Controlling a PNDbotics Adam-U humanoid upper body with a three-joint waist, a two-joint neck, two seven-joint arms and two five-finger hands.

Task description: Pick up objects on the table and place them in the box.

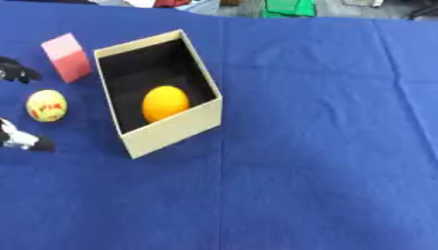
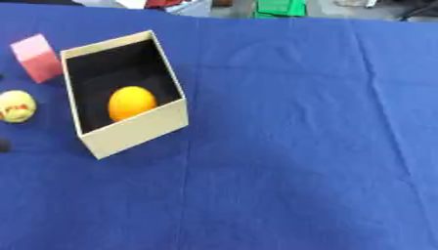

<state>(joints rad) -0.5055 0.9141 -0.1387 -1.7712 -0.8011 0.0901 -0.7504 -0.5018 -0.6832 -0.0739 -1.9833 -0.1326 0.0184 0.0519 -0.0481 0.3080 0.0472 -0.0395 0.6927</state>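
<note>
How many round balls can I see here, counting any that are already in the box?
2. An orange ball lies inside the box; a yellow ball with red marks sits on the blue cloth left of it. None seems hidden.

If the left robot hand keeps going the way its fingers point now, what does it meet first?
Only fingertips of the left robot hand show at the view's left edge, pointing right, one above and one below the yellow ball. Going straight on, they would probably close around the ball first, though depth is unclear.
</note>
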